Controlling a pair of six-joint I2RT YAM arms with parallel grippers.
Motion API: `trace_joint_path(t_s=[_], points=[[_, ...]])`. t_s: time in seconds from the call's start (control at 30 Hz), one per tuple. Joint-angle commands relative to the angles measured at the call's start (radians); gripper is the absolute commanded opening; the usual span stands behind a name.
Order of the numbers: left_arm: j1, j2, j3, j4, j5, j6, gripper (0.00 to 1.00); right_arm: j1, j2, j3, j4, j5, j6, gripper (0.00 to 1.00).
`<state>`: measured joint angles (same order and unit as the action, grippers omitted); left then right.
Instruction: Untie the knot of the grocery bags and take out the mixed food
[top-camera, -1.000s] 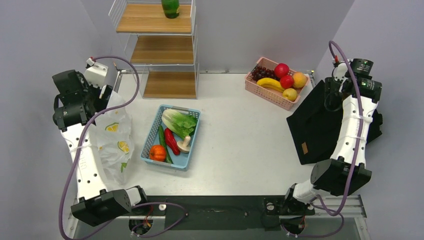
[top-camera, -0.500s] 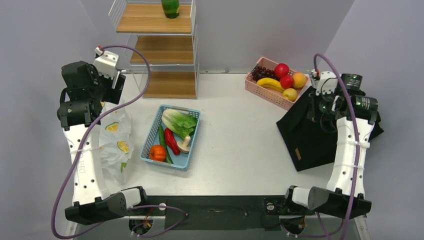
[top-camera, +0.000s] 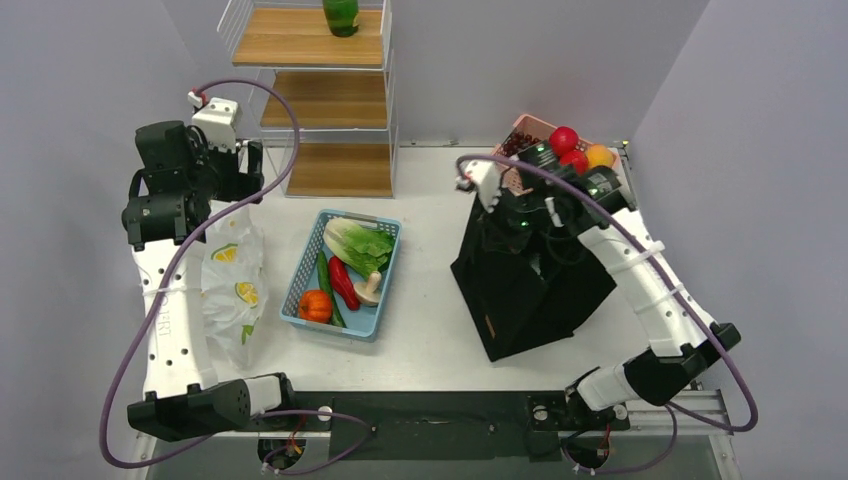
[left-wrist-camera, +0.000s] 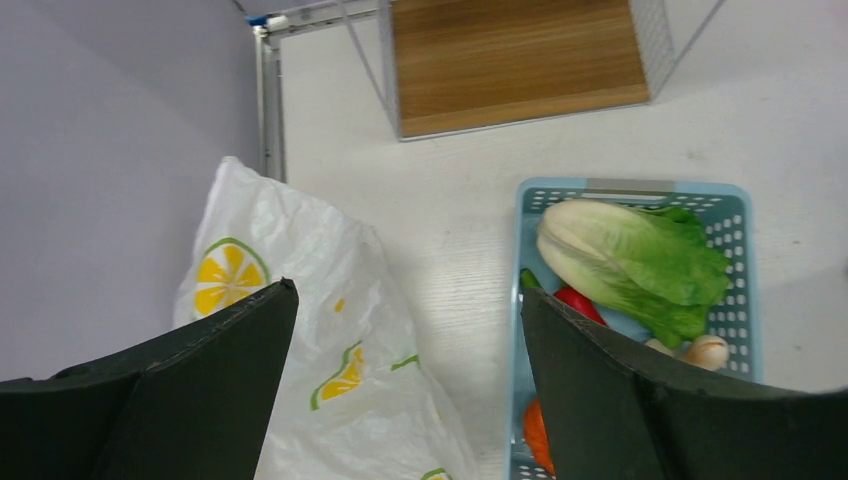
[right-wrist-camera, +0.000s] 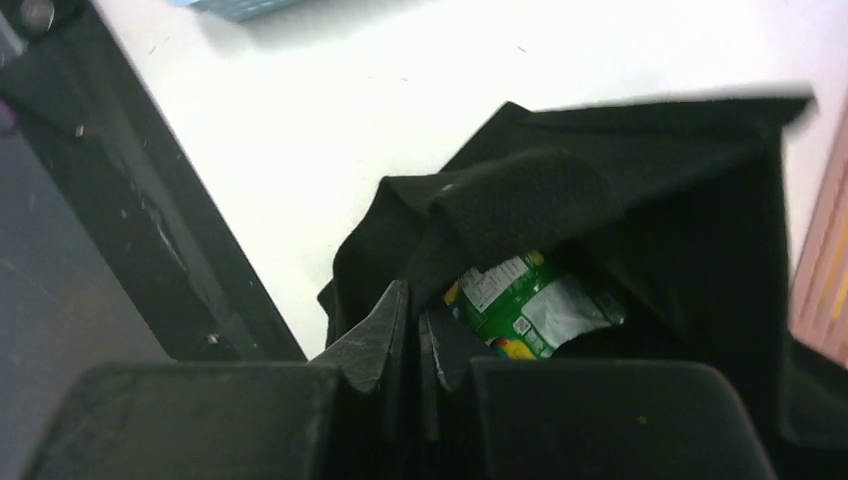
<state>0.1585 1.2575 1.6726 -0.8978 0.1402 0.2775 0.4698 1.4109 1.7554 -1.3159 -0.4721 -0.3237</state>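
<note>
The grocery bag (top-camera: 232, 285), white plastic with yellow citrus prints, lies crumpled at the table's left edge. My left gripper (top-camera: 245, 170) hangs open above its far end, the bag (left-wrist-camera: 300, 300) showing between the spread fingers of that gripper (left-wrist-camera: 405, 300). My right gripper (top-camera: 515, 212) is shut on the black tote (top-camera: 525, 290), holding it up at centre right. In the right wrist view the gripper (right-wrist-camera: 415, 300) pinches the tote's fabric (right-wrist-camera: 650, 190), and a green-and-yellow snack packet (right-wrist-camera: 520, 300) lies inside. An orange pumpkin (top-camera: 315, 305) sits in the blue basket (top-camera: 300, 290). Red apples (top-camera: 563, 140) sit in the pink basket.
The blue basket (left-wrist-camera: 630, 187) also holds lettuce (top-camera: 358, 243), a red pepper and a mushroom. The pink basket (top-camera: 520, 125) at the back right is partly hidden by my right arm. A wire shelf with wooden boards (top-camera: 320, 100) stands at the back, a green object on top.
My right gripper has shut on the black tote and dragged it left from the right edge toward the table's centre, lifting it. The left gripper has shifted slightly right, still open.
</note>
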Motion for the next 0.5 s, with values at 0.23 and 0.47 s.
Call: trace_joint_path(t_s=[0.23, 0.47], points=[[-0.068, 0.012, 0.006, -0.031, 0.429, -0.173, 0.82, 0.333, -0.082, 0.048, 0.027, 0.119, -0.245, 0.45], [-0.403, 0.128, 0.101, 0.024, 0.384, -0.221, 0.82, 0.013, -0.149, 0.117, 0.069, 0.008, -0.007, 0.72]])
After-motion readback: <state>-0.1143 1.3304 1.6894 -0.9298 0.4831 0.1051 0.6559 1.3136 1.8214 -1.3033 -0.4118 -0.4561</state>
